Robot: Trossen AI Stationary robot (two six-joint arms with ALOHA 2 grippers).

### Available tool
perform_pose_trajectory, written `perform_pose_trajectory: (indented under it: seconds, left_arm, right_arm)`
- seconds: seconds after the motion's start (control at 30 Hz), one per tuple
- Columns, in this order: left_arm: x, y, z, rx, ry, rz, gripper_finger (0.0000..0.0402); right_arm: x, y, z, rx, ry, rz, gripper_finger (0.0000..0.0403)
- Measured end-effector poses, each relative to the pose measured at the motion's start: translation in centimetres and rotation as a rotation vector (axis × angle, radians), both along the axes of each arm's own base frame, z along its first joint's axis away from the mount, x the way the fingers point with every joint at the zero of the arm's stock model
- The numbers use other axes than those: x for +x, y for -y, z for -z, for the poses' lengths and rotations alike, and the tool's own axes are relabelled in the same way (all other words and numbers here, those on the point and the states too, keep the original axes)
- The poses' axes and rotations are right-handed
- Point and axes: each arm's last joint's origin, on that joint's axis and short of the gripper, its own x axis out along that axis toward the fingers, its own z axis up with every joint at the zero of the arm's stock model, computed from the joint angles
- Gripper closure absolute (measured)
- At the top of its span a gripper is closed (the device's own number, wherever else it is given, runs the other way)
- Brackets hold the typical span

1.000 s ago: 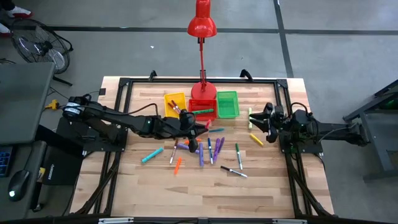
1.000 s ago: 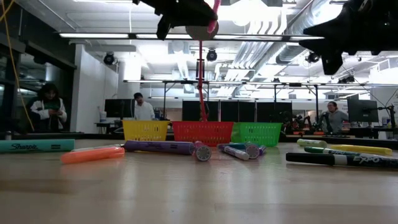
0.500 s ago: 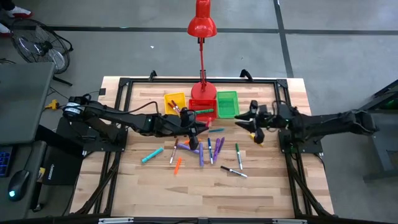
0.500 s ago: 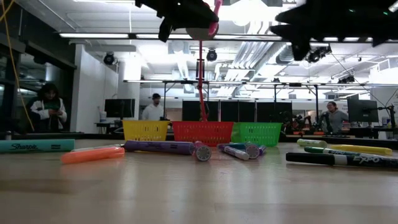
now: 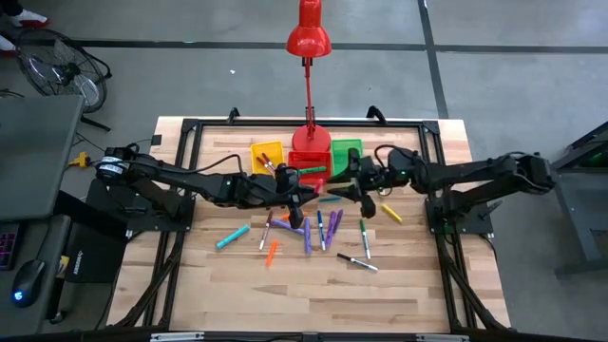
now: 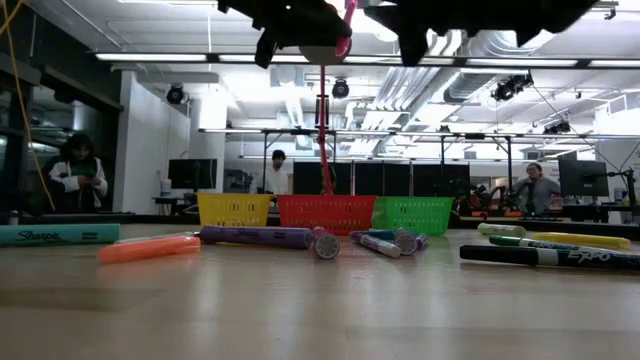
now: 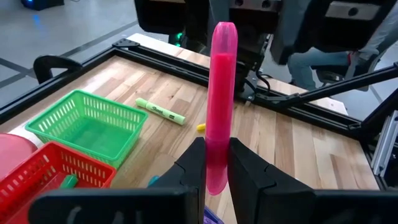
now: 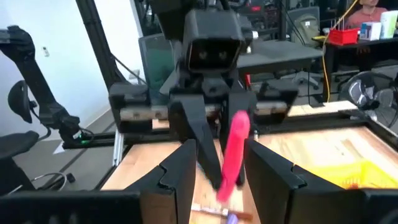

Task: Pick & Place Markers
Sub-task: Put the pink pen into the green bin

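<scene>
High view: a few markers are already in the bins; many are left. A pink marker is pinched by the left gripper. The right gripper is part open, empty.

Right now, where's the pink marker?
Clamped upright in the left tool: the pink marker is held above the table's middle in the high view, near the red bin.

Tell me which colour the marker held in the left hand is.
Pink. The marker stands between the fingers of the left hand; the left wrist view shows it best.
</scene>
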Motion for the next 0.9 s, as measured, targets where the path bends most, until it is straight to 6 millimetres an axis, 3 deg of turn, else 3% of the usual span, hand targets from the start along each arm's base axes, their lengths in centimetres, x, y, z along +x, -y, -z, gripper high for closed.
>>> perform_pose_trajectory:
  seconds: [0.37, 0.9]
  left_arm:
    - [0.0, 0.0, 0.0, -0.001, 0.005, 0.003, 0.0360]
    - [0.0, 0.1, 0.0, -0.007, 0.005, 0.022, 0.0360]
  right_arm:
    - [1.9, 0.1, 0.6, 0.003, -0.028, -0.025, 0.0279]
    - [2.0, 0.2, 0.6, 0.010, -0.016, 0.009, 0.0279]
